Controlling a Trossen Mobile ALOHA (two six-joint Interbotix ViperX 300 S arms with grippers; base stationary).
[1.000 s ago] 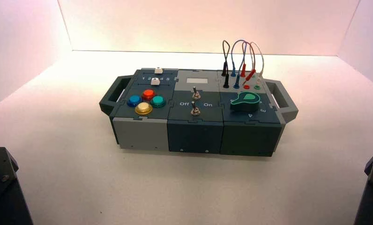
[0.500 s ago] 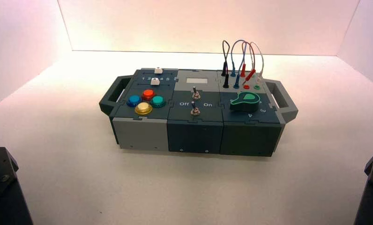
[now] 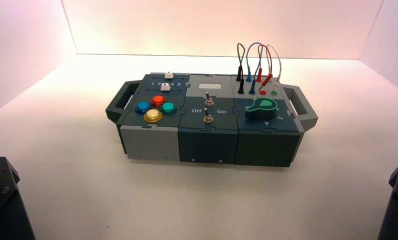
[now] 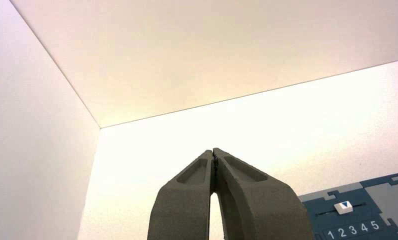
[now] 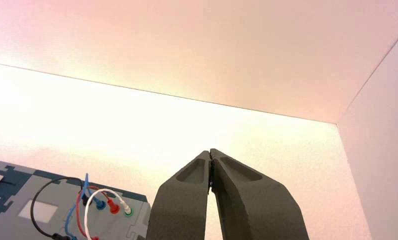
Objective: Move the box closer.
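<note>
The box (image 3: 207,142), long, dark teal and grey, stands in the middle of the white table with a handle (image 3: 121,100) at its left end and another handle (image 3: 302,106) at its right. On top are coloured push buttons (image 3: 154,107), two toggle switches (image 3: 207,107), a green knob (image 3: 261,107) and looped wires (image 3: 257,67). My left gripper (image 4: 214,151) is shut with nothing in it, parked near the front left, well short of the box. My right gripper (image 5: 209,151) is shut and empty too, parked at the front right.
White walls close the table on the left, back and right. The arm bases show as dark shapes in the lower left corner (image 3: 2,200) and lower right corner (image 3: 397,200). A corner of the box with a white slider and numbers (image 4: 349,227) shows in the left wrist view.
</note>
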